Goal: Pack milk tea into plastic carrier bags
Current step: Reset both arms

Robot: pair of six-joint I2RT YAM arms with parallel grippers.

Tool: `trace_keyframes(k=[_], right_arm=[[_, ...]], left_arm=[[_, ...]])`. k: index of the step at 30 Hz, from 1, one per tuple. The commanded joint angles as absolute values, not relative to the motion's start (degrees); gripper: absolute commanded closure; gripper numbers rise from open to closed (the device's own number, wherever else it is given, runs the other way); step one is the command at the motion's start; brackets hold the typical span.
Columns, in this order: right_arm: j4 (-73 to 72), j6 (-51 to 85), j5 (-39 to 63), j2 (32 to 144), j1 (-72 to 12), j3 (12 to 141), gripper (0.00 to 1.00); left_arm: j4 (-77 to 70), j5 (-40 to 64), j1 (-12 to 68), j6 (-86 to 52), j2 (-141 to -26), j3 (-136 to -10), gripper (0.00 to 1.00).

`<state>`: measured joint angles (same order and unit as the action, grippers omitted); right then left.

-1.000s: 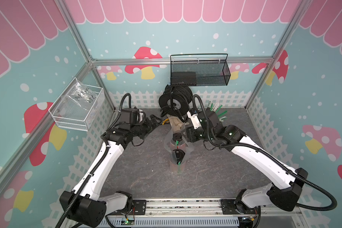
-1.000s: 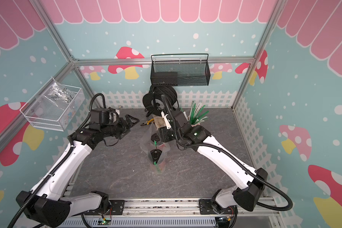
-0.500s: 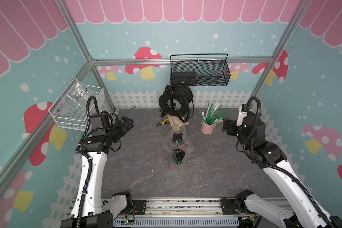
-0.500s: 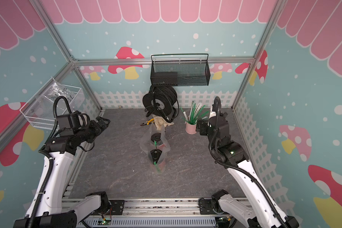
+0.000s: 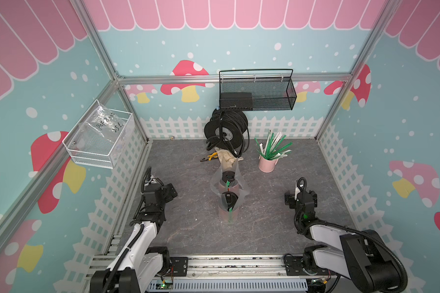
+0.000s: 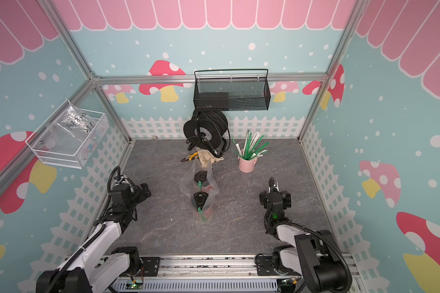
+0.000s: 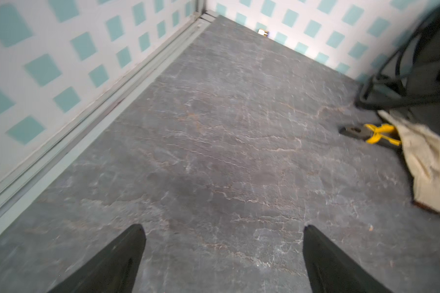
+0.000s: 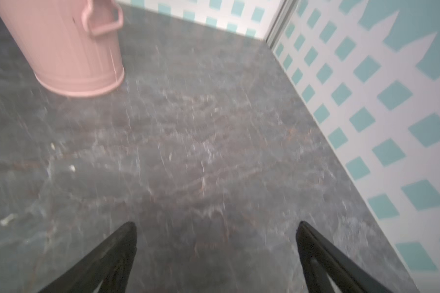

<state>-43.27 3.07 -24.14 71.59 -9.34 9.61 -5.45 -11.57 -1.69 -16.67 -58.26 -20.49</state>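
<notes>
While the black left hand (image 7: pixel 222 228), at nine o'clock, and right hand (image 8: pixel 215 224), at three, gape empty, open grey marbled desk (image 7: pixel 226 126) lies ahead of each.

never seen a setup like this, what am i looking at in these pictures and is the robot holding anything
This is a robot with two white arms, the left arm and the right arm, mounted at the near edge of a grey table. The two wide pictures come from one two-eyed camera overhead. The two close ones come from cameras on the wrists: the black prongs there are the left end effector and the right end effector, the parts that grasp. Both are open and hold nothing. Mid-table, two cups with black lids stand in a clear bag. Behind them are a cable reel, pliers, a cloth and a pink bucket of straws.
</notes>
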Motion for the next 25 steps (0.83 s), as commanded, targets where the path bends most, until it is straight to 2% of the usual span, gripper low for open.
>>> trace_keyframes(k=[1, 2, 5, 6, 7, 9, 10, 12, 13, 15, 16, 18, 20, 25], right_arm=[[-65.1, -1.3, -20.2, 76.7, -6.6, 11.2, 0.00], [-67.0, -1.4, -18.4, 78.3, -5.5, 11.7, 0.00], [-80.9, 0.6, -8.6, 87.9, -0.9, 9.9, 0.00], [-82.6, -0.1, -8.5, 88.7, -0.7, 8.9, 0.00], [-75.7, 0.8, -6.9, 85.5, -0.5, 9.7, 0.01], [-85.6, -0.2, -7.5, 88.6, -0.5, 7.6, 0.00], [-82.8, 1.3, -10.3, 87.3, -0.4, 7.5, 0.00], [-79.4, 3.8, -14.4, 86.6, -0.2, 9.1, 0.00], [-79.9, 2.6, -12.9, 87.7, -0.3, 9.6, 0.00], [-76.2, 2.0, -11.1, 87.0, -0.4, 10.8, 0.01], [-77.5, 2.0, -11.1, 87.4, -0.4, 10.6, 0.00], [-76.8, 2.0, -11.0, 87.4, -0.4, 10.9, 0.00], [-76.8, 1.8, -10.9, 88.0, -0.4, 11.3, 0.00], [-77.2, 1.8, -10.8, 87.5, -0.3, 10.8, 0.00]], left_arm=[[-26.6, -17.7, -0.6, -8.9, -67.0, -19.7, 0.00], [-24.5, -15.7, -0.6, -7.8, -68.6, -21.7, 0.00], [-37.8, -11.3, -1.7, -7.1, -74.2, -20.4, 0.00], [-45.6, -9.6, -2.4, -7.6, -76.9, -18.9, 0.00], [-49.6, -7.1, -3.3, -8.8, -80.7, -18.6, 0.00], [-57.4, -2.8, -1.6, -4.5, -88.1, -18.7, 0.01], [-59.8, -3.0, -0.1, -2.6, -89.1, -19.3, 0.01], [-49.0, -5.6, 0.0, -3.5, -87.5, -22.5, 0.01], [-52.7, -6.9, 0.2, -3.5, -89.0, -22.2, 0.01], [-48.0, -6.5, 0.1, -4.0, -87.4, -23.0, 0.01], [-52.2, -6.8, 0.1, -3.6, -88.8, -22.2, 0.01], [-47.6, -6.6, 0.1, -4.0, -87.2, -23.1, 0.01], [-51.4, -6.9, 0.2, -3.6, -88.5, -22.4, 0.01], [-48.3, -7.0, 0.3, -3.9, -87.6, -23.0, 0.01]])
